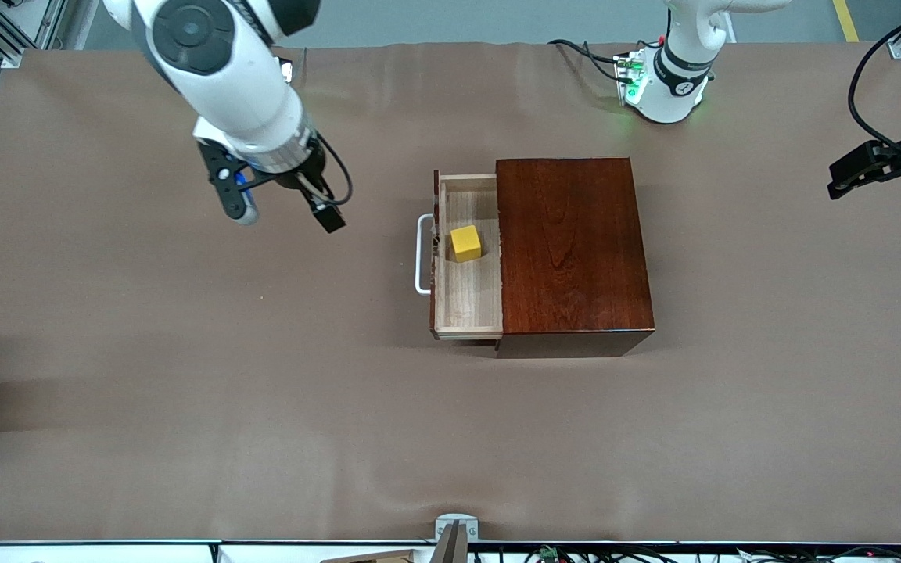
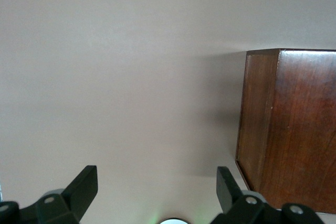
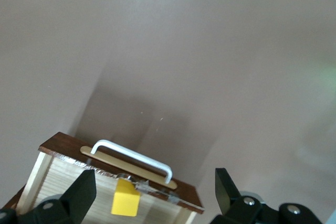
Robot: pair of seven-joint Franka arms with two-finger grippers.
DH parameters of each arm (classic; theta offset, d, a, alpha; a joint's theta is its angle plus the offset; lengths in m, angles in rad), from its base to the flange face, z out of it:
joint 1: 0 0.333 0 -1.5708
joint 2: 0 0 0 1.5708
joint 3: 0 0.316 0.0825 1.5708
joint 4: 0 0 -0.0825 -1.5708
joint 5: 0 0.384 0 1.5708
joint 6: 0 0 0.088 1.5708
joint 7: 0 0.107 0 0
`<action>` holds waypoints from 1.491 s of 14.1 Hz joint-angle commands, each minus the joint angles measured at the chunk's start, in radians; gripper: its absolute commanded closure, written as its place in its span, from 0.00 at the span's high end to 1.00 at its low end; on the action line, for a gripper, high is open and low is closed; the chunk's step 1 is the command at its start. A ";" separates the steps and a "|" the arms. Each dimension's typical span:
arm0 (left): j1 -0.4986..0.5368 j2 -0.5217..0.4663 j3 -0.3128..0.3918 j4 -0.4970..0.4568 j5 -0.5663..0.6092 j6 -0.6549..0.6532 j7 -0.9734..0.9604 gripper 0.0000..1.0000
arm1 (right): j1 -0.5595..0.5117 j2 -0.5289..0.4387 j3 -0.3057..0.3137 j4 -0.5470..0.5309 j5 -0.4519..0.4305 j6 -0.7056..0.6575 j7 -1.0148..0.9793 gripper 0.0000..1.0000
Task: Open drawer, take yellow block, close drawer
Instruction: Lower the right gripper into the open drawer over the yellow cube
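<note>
- Yellow block (image 1: 465, 242) in the pulled-out drawer (image 1: 468, 313) looks light, hard, smooth; pinch two flat sides.
- Right gripper (image 1: 282, 207) hangs over bare table, fingers wide apart, holding nothing.
- Left gripper (image 2: 155, 195) waits, fingers apart, empty.

Left gripper (image 2: 155, 195) with two black fingers (image 2: 81, 187) spread wide apart, nothing between them. Below it plain brown table cloth (image 2: 121, 77). Dark reddish-brown glossy wooden box (image 2: 289, 129) stands on cloth beside gripper, one corner edge and two faces visible. Soft shadow beside box.

Brown table cover (image 1: 184, 391), black cables (image 1: 861, 86)
</note>
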 commanded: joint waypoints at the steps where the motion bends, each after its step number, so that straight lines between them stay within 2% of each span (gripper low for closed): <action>1: 0.093 -0.009 -0.089 -0.003 -0.010 0.011 0.024 1.00 | 0.035 0.031 -0.010 0.012 0.010 0.022 0.064 1.00; 2: 0.110 -0.009 -0.109 -0.003 -0.013 0.013 0.024 1.00 | 0.038 0.039 -0.008 0.012 0.011 0.037 0.083 1.00; 6: 0.110 -0.010 -0.115 -0.005 -0.013 0.013 0.024 1.00 | 0.090 0.106 -0.010 0.010 0.010 0.112 0.207 1.00; 15: 0.107 -0.016 -0.152 -0.009 -0.013 0.014 0.010 1.00 | 0.185 0.260 -0.010 0.018 0.005 0.379 0.478 1.00; 21: 0.105 -0.013 -0.158 -0.008 -0.013 0.024 0.009 1.00 | 0.225 0.320 -0.010 0.019 -0.004 0.419 0.502 1.00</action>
